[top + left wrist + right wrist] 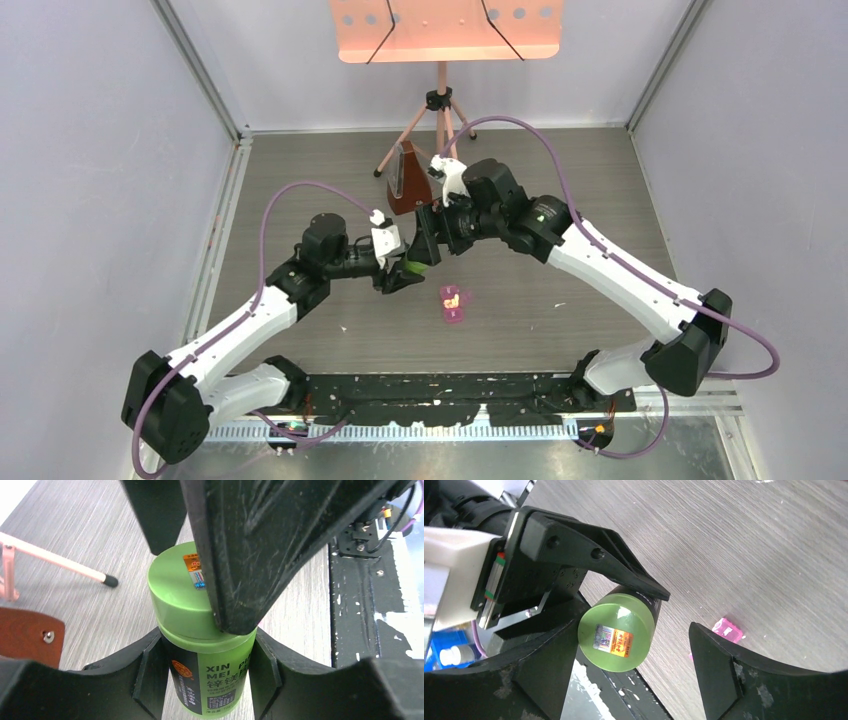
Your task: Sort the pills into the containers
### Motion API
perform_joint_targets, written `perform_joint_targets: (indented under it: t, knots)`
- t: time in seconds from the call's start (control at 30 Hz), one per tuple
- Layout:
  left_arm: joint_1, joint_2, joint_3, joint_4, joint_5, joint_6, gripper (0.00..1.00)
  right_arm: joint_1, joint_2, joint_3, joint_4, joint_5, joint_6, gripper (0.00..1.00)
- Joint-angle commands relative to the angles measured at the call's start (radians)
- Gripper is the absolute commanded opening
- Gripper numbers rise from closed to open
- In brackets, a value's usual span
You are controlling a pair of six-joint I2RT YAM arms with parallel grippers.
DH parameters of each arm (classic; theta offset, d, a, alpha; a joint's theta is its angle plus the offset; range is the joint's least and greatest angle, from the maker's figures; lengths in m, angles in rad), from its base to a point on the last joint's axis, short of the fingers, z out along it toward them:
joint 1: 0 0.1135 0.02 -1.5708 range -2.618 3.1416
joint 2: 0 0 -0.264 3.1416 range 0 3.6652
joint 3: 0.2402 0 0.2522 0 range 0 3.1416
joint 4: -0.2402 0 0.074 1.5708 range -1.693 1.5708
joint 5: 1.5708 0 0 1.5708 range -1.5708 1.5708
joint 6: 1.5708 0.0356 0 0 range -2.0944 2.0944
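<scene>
Grey wood-grain table (560,220) is filling the top view with pale walls around it, and I am working both arms at its middle. The left gripper (402,277) is clamping the body of a green bottle (416,267), while the right gripper (430,245) is crowding in on its cap end. Just beside them the pink pill box (452,314) is lying on the table, with orange-yellow bits that I am taking for pills (452,296) glinting inside. Behind, a tripod (440,110) carrying an orange board (445,30) and a brown leather-like piece (408,185) are standing near the wrists, so I am planning only small swings. From the left wrist, both fingers are pressing the labelled body below the green cap (180,595), which is on, and one right finger is lying across its edge. From the right wrist, the jaws are standing apart, one side touching the cap and the other well clear. I am judging this to be the uncapping step, so I am aiming to centre the cap between the jaws before closing, then twist about the bottle's axis with the mouth up.
</scene>
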Motion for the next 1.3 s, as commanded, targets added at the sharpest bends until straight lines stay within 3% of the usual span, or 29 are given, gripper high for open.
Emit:
perform_joint_targets:
  t: [0.0,0.5,0.7,0.97,1.27]
  knots:
    - [0.007,-0.001,0.009,0.057,0.115,-0.008,0.00,-0.036,-0.078,0.055,-0.015,-0.107,-0.196,0.87]
    - [0.016,0.007,0.047,-0.003,0.206,0.015,0.00,-0.017,-0.054,0.062,-0.071,-0.247,-0.338,0.82]
    - [0.018,0.011,0.057,-0.010,0.207,0.015,0.00,0.040,-0.041,0.065,-0.061,-0.224,-0.339,0.85]
    - [0.024,0.001,0.058,-0.030,0.225,0.027,0.00,0.065,-0.038,0.069,-0.022,-0.055,-0.324,0.63]
    - [0.032,0.000,0.066,-0.033,0.231,0.027,0.00,0.079,-0.004,0.075,-0.050,-0.061,-0.322,0.63]
